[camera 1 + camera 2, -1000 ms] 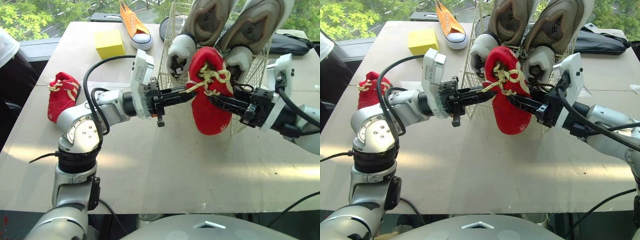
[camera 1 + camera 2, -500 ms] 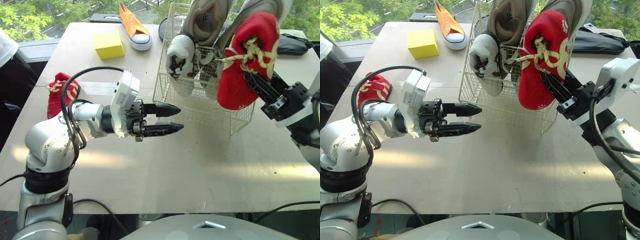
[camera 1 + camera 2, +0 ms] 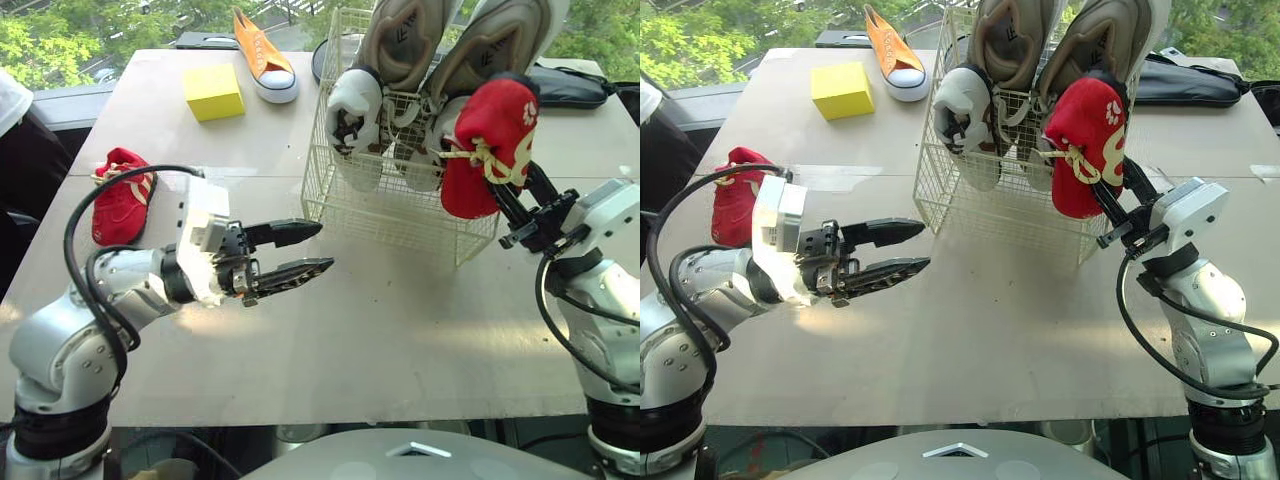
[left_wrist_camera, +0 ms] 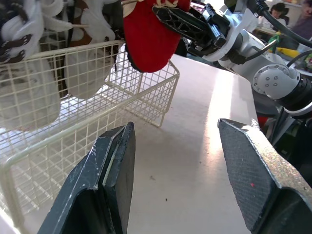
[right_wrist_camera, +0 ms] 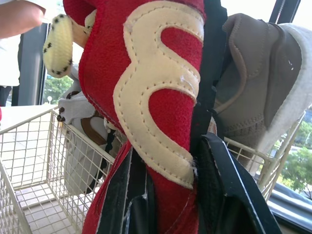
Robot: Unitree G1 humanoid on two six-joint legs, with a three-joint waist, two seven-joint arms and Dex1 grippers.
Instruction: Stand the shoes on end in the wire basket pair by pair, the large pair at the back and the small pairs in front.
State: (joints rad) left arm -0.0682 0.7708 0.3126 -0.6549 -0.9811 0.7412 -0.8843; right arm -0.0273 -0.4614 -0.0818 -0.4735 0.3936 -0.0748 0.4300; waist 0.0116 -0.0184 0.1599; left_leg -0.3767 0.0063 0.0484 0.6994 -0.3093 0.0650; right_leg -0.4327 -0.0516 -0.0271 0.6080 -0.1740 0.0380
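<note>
Two red shoes are in play. One red shoe [image 3: 488,150] is clamped between the right gripper [image 3: 508,190] fingers and held roughly upright at the front right corner of the wire basket [image 3: 400,215]. Its yellow laces face the robot. It sits just in front of the right-hand large tan shoe [image 3: 490,50]; can't tell whether its lower end is inside the wires or just outside. The other red shoe [image 3: 120,195] lies flat on the counter [image 3: 400,320], far left and well apart from the basket. Both large tan shoes stand on end at the back of the basket, openings toward the robot, the left one [image 3: 400,45] beside the right. Left gripper [image 3: 300,252] hovers over the counter near the basket's front left corner, fingers apart, holding nothing and pointed toward the basket. Beyond the basket on the left are an orange sneaker [image 3: 262,55] and a yellow block [image 3: 213,92], near each other at the counter's far edge. A black bag [image 3: 570,85] lies behind the basket on the right.
</note>
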